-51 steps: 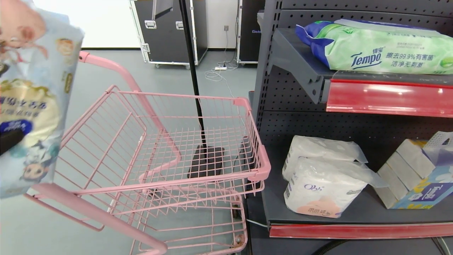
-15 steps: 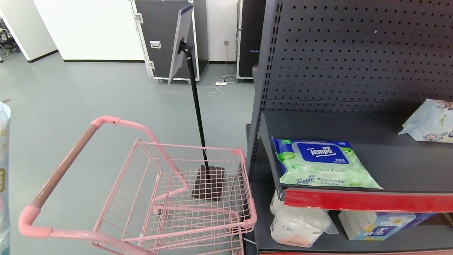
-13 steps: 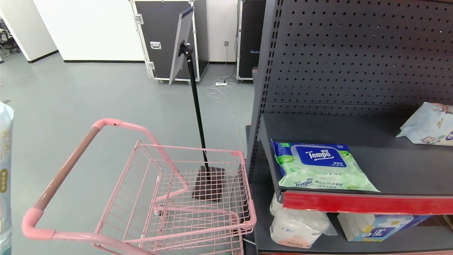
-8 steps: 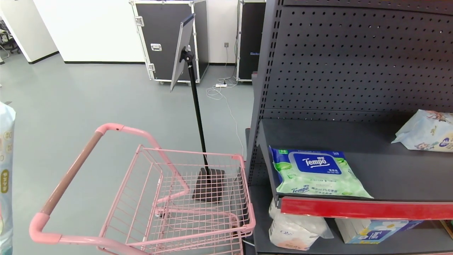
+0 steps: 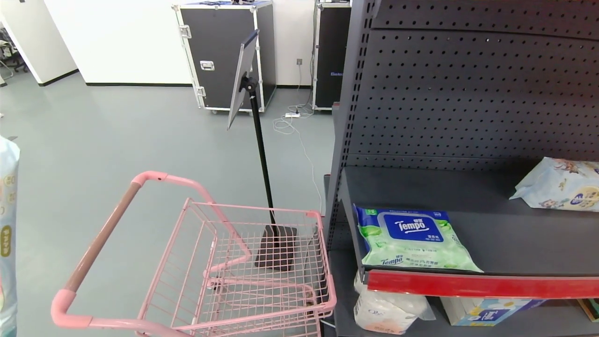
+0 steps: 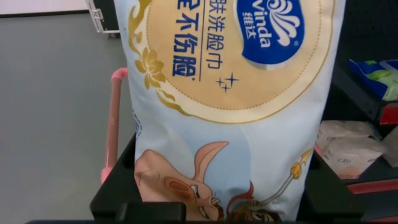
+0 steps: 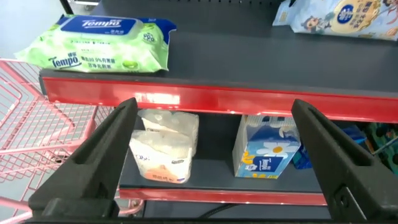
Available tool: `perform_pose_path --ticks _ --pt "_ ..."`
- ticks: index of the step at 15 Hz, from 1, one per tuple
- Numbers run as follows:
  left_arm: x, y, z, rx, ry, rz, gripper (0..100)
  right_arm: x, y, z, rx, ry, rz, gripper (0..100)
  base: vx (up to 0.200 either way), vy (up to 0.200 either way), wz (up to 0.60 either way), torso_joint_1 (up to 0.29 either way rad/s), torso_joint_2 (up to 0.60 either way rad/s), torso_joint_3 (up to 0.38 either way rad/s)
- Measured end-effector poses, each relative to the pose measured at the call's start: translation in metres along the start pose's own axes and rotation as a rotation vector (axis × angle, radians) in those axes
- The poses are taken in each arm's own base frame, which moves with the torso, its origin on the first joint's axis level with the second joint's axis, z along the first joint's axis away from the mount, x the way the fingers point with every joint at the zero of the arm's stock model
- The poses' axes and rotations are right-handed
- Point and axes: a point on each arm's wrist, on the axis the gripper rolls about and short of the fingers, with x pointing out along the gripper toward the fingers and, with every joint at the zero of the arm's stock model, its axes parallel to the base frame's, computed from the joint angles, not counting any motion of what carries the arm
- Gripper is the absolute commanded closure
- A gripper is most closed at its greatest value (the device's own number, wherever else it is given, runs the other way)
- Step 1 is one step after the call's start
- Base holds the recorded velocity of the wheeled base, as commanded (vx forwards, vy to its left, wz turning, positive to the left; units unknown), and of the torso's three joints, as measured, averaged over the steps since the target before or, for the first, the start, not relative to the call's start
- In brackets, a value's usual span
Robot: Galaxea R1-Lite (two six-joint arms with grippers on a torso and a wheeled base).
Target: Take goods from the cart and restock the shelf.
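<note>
One pale-blue cartoon-printed tissue pack [image 5: 7, 234], clamped in the left fingers [image 6: 115, 196] at frame left, awaits shelving; pink wire cart [image 5: 252, 208] looks empty, right fingers [image 7: 93, 162] open before the dark-grey metal shelf [image 5: 491, 234].

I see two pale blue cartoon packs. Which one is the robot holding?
The pale blue cartoon-printed soft pack at the far left, beside the pink wire cart, clamped in the left gripper. The other pack lies on the dark grey shelf.

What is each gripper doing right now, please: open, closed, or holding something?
Left gripper: closed on the tissue pack.
Right gripper: open, holding nothing.
</note>
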Motion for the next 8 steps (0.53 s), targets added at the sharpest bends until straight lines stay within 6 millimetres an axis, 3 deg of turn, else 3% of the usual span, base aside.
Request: perform_pose_path --ticks 2,8 --pt "0.000 0.000 -0.002 0.006 0.006 -0.001 100 0.000 0.000 0.000 -0.001 0.000 0.000 0 0.000 0.000 0.00 0.000 0.00 0.000" --pt "-0.001 -0.001 -0.013 0.049 0.012 -0.005 100 0.000 0.000 0.000 -0.001 0.000 0.002 0 0.000 -0.200 0.00 0.008 0.00 -0.002"
